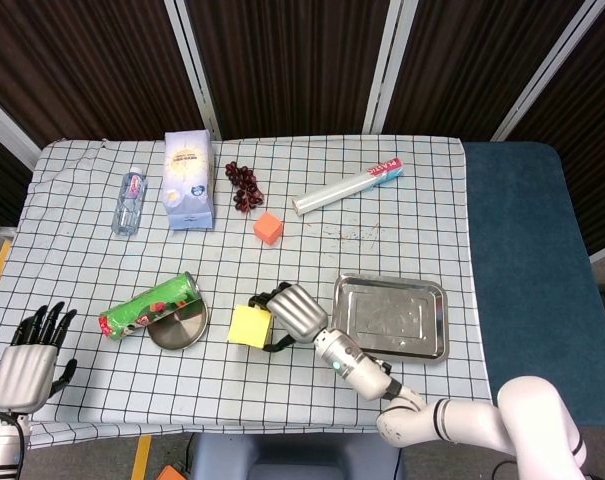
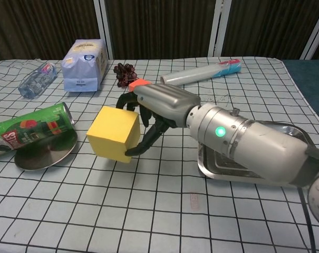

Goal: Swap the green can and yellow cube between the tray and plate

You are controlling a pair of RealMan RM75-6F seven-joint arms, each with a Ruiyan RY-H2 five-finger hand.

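Gripping the yellow cube (image 2: pixel 113 133), the right hand (image 2: pixel 158 108) has its dark fingers (image 2: pixel 143 142) wrapped around the block's right side, and the cube sits tilted and lifted off the checked cloth between the plate (image 2: pixel 46 151) and the tray (image 2: pixel 264 150). The green can (image 2: pixel 28 129) lies on its side across the plate's rim, bearing red and white print too small to read. The metal tray is bare, close to the right forearm.

The left hand (image 1: pixel 27 360) hangs low at the worktop's left edge, fingers spread and holding nothing.

Further back, a pale blue packet (image 1: pixel 188 180) stands upright with a round emblem on its face; its lettering cannot be made out. A clear water bottle (image 1: pixel 129 201) lies beside it, a bunch of dark grapes (image 1: pixel 244 186) and an orange cube (image 1: pixel 268 227) sit near the middle, and a wrapped roll (image 1: pixel 347 186) with a pink and teal end lies diagonally.

The worktop (image 1: pixel 422 230) carries a white cloth with a black grid. Dark curtains with pale vertical posts close the room behind, and a blue surface adjoins the right side.
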